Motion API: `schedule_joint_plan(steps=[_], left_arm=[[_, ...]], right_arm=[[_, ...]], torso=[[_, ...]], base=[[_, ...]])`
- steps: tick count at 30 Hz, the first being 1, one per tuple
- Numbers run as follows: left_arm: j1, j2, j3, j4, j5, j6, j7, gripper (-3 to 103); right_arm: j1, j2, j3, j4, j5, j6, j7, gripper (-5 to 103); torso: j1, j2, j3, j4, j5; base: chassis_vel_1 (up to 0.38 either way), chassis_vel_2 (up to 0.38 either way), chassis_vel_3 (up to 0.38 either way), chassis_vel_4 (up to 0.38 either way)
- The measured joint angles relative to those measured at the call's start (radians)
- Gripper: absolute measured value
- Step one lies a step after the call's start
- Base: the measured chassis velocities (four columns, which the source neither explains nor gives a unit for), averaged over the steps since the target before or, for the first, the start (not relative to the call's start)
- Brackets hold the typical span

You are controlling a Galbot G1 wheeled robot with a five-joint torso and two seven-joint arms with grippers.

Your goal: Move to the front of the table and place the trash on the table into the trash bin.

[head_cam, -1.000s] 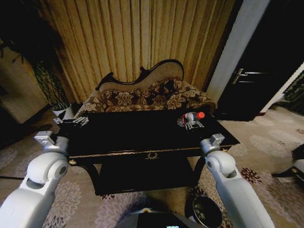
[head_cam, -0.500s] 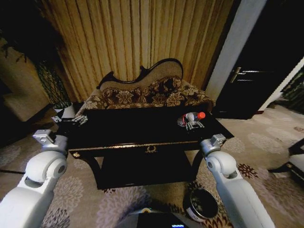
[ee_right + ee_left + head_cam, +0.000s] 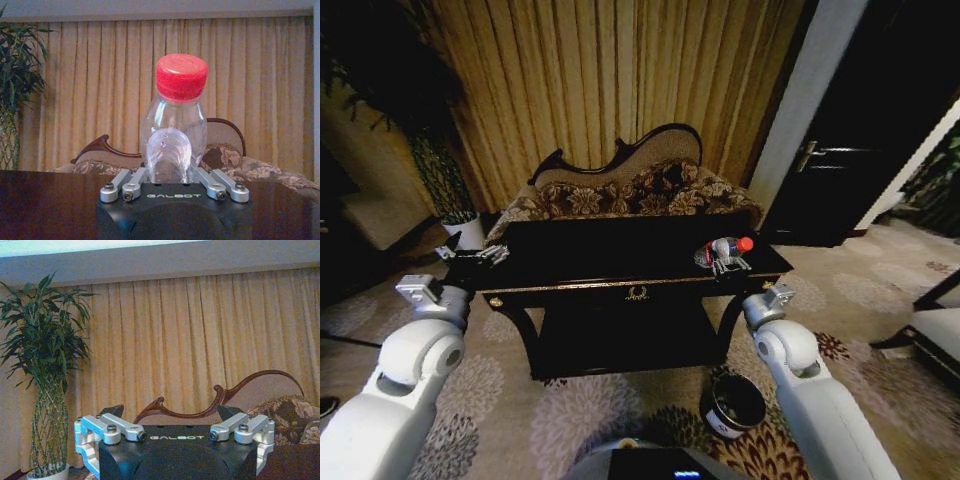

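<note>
Head view: one black worktop (image 3: 620, 262) with gold trim stands in front of one patterned sofa (image 3: 630, 190), curtains behind. One clear bottle (image 3: 728, 246) with a red cap is in the air above the worktop's right end, clamped in the right tool (image 3: 724, 262). Left tool (image 3: 480, 254) rests over the worktop's left end, holding nothing. One dark trash bin (image 3: 736, 405) with a white label stands on the patterned carpet beside the worktop's right legs, near the right arm's elbow. One white plant pot (image 3: 468, 230) stands on the floor off the worktop's left end. Left wrist view: left tool (image 3: 175, 432) with its two fingers spread wide apart, empty; one tall leafy plant (image 3: 42, 365) and the sofa's carved back beyond. Right wrist view: right tool (image 3: 170, 180) with its two fingers closed on the body of the one bottle (image 3: 172, 130), which is held upright with its red cap on top; dark worktop surface (image 3: 50, 200) spreads to both sides.
</note>
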State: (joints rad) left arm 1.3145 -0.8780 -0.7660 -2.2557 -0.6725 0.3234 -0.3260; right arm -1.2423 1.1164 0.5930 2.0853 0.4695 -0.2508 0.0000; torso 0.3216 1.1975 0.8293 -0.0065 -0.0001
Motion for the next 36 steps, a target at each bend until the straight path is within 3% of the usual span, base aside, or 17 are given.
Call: schedule_joint_plan(steps=[23, 29, 36], left_arm=[[0.008, -0.020, 0.003, 0.006, 0.021, -0.004, 0.004, 100], [0.015, -0.041, -0.001, 0.013, 0.032, -0.005, 0.004, 100], [0.015, -0.061, 0.002, 0.034, 0.040, -0.012, 0.004, 100]], right_arm=[[-0.011, 0.019, 0.009, -0.016, 0.014, 0.037, 0.000, 27], [-0.022, -0.008, 0.069, -0.167, 0.063, 0.047, 0.000, 27], [-0.003, -0.002, 0.068, -0.546, -0.046, 0.110, 0.000, 27]], torso=[[0.000, 0.000, 0.000, 0.0001, 0.0000], [0.001, -0.001, 0.000, -0.0001, -0.0001], [0.000, 0.000, 0.000, 0.0000, 0.0002]], base=[[0.122, -0.129, -0.124, 0.127], [0.000, 0.000, 0.000, 0.000], [0.000, 0.000, 0.000, 0.000]])
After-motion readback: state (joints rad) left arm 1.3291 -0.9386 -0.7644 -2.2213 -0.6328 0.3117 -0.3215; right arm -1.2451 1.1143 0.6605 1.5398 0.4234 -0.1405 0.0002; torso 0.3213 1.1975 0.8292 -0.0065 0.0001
